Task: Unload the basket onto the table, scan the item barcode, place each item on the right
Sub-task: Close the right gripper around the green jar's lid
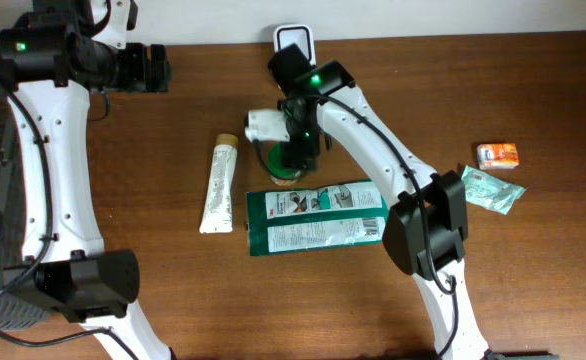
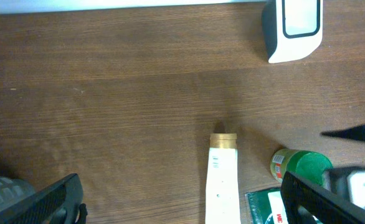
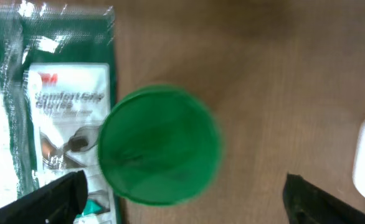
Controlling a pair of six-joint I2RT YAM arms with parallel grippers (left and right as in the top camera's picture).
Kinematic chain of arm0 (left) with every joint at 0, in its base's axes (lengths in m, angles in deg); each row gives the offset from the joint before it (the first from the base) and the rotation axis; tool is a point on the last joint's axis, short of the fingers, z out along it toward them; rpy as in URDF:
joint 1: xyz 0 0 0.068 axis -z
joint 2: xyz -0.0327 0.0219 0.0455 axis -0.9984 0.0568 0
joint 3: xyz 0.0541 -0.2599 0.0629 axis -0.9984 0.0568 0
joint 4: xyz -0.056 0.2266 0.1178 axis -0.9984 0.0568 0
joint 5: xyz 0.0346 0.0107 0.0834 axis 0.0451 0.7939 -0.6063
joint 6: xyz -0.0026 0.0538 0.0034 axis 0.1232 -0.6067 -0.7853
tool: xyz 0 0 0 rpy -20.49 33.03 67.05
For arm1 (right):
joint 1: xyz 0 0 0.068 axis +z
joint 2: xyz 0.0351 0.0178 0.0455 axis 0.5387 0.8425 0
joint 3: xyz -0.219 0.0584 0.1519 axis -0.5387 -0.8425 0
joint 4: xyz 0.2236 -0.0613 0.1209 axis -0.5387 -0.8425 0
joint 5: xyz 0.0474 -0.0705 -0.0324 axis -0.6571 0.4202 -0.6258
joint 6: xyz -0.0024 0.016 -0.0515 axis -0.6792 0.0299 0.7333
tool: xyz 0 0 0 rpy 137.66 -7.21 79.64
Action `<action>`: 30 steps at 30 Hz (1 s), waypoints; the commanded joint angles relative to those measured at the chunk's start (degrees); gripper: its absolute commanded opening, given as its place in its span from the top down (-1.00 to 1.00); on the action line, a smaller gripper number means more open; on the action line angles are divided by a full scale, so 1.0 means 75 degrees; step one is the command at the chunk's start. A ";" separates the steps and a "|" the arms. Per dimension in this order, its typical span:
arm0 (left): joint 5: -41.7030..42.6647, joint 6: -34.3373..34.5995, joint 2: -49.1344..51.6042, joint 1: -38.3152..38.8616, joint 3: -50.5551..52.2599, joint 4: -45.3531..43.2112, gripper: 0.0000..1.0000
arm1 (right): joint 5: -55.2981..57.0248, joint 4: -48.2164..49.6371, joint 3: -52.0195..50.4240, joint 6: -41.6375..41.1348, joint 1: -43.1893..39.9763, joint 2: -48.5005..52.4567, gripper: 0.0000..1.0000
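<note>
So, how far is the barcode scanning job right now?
Done: nothing that shows. In hand: the right pincer is open over the green-lidded jar, not touching it; the left pincer is open, empty. Left to do: grip the jar, show its barcode to the scanner.

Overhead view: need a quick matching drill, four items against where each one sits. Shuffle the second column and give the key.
Items:
1 tube
2 green-lidded jar
3 orange box
4 scanner

Places:
A at the far edge of the table
B beside the green sachet
C below the open right gripper
D lying flat, left of the glove pack

Pairs: 1-D, 2-C, 3-B, 4-A
</note>
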 commanded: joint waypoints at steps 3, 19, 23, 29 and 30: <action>0.0076 -0.0128 -0.0064 0.0003 -0.0032 -0.0017 -0.98 | -0.0297 0.0009 0.0973 -0.6100 0.0023 -0.0315 -0.97; 0.0073 -0.0131 -0.0064 0.0003 -0.0032 -0.0017 -0.98 | 0.2244 0.0402 -0.0417 -1.4262 0.0166 -0.0297 -0.97; 0.0076 -0.0128 -0.0064 0.0003 -0.0032 -0.0017 -0.98 | 0.2075 0.0831 -0.0772 -1.4280 0.0344 -0.0297 -0.99; 0.0076 -0.0128 -0.0064 0.0003 -0.0032 -0.0017 -0.98 | 0.2133 0.1046 -0.0836 -1.4525 0.0574 -0.0178 -0.86; 0.0076 -0.0131 -0.0064 0.0003 -0.0032 -0.0017 -0.98 | 0.2122 0.0941 -0.0839 -1.4609 0.0574 -0.0134 -0.84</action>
